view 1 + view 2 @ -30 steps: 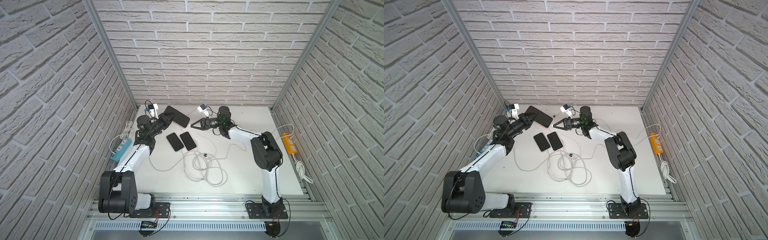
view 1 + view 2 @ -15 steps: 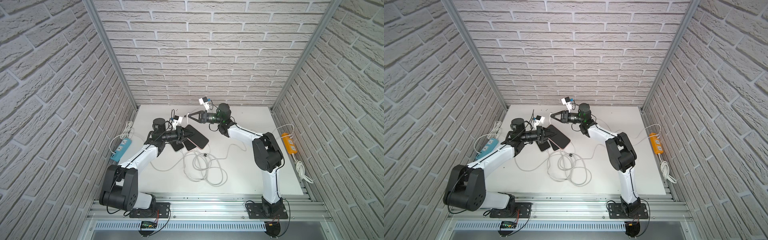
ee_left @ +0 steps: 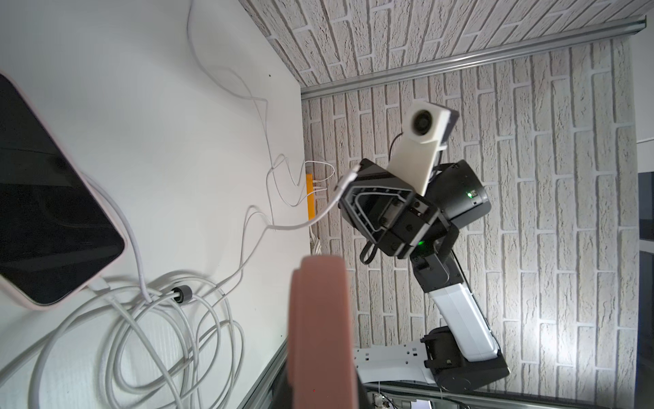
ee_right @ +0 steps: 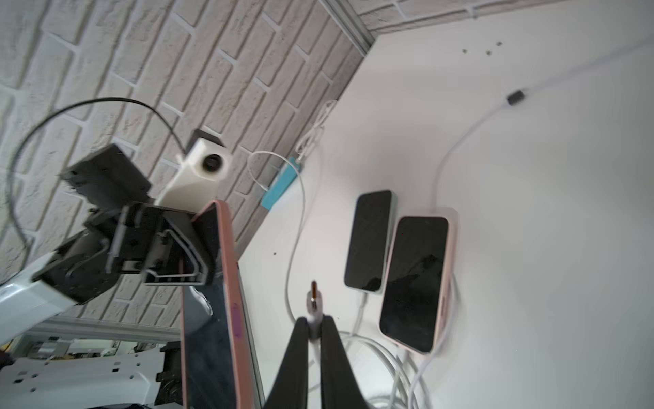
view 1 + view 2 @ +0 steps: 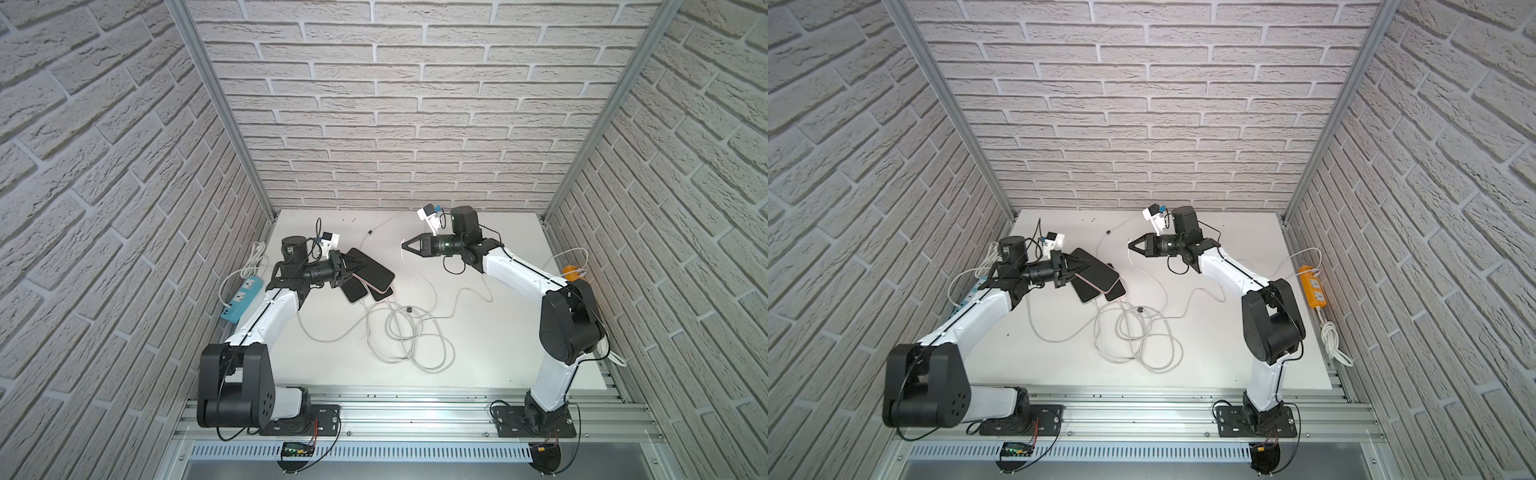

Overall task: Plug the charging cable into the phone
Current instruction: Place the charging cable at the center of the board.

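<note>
The right gripper (image 4: 314,324) has its jaws pressed together on the plug end of the charging cable (image 4: 314,299), whose metal tip juts out past the fingertips. The plug points toward the phone (image 4: 226,301) but sits apart from it. From the gripper the white lead (image 3: 320,216) drops to the table and trails off across it. The left gripper (image 5: 353,271) is clamped on that phone, a dark-screened one in a pink case. It holds the phone raised off the surface and tilted, with its free end aimed at the right arm. Beneath it, a mint-cased handset (image 4: 369,240) and a pale pink handset (image 4: 414,283) lie flat side by side on the table, each with a white cable in its near end. Those cables run into a loose tangle of loops (image 5: 411,336) toward the front of the table. The tabletop (image 5: 498,340) is plain matte white, with a few dark specks near the back. A blue power strip (image 5: 242,300) lies along its left edge and an orange power strip (image 5: 1315,291) along the right. White-painted brick walls (image 5: 395,124) close in the back and both sides, with slanted aluminium posts (image 5: 224,112) at the corners. Both arm bases are bolted to an aluminium rail (image 5: 415,411) at the front.
</note>
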Available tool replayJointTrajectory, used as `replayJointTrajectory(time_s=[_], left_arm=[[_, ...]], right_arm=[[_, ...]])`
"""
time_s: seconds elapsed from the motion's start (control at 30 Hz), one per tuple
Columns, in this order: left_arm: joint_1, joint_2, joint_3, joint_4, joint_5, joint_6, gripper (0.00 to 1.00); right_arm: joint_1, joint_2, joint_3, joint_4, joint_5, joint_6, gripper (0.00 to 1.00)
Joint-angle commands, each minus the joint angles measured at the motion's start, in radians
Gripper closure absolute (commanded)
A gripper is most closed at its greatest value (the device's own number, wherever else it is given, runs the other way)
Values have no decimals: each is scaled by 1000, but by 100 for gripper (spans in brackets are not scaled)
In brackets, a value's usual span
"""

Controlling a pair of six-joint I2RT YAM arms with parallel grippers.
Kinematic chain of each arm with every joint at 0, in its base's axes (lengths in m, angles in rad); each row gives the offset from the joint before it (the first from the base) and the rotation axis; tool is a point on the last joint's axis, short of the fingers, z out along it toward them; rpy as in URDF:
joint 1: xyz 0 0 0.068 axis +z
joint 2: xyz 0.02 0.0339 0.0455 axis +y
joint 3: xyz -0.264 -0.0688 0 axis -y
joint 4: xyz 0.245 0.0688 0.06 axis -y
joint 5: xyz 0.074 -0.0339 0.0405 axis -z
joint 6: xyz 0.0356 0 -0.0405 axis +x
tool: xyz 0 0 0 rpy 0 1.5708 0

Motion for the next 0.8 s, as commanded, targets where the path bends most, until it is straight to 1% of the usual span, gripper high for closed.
replayJointTrajectory(time_s=[0.0,0.1,0.17,0.27,0.3,0.33,0.37,0.43,0.47,0.5,0.57,0.6,0.77], left_arm=[[19,-64,-41,-34,11,64,100],[36,-84,-73,-33,-1,66,100],[43,-89,-88,-33,-11,72,100],[42,-83,-110,-27,-29,80,100],[45,-78,-114,-29,-34,84,100],[48,-75,-114,-34,-37,85,100],[51,-74,-112,-37,-39,85,100],[61,-87,-104,-60,-45,101,100],[67,-94,-102,-76,-47,112,100],[73,-99,-102,-89,-48,121,100],[83,-108,-106,-111,-51,133,100],[83,-110,-108,-120,-55,137,100],[91,-116,-100,-157,-76,157,100]], right_arm=[[6,-57,3,-333,172,-234,97],[6,-52,8,-484,315,-292,97],[6,-5,63,-610,425,-318,97],[16,60,106,-660,548,-337,97],[20,82,120,-660,586,-331,88],[24,95,133,-630,637,-297,67],[24,84,116,-575,674,-253,54],[24,37,54,-457,688,-207,34],[25,32,42,-435,690,-196,30],[29,49,56,-459,705,-197,30],[46,116,151,-568,755,-225,31],[56,151,191,-600,759,-239,32],[92,269,307,-615,750,-254,38]])
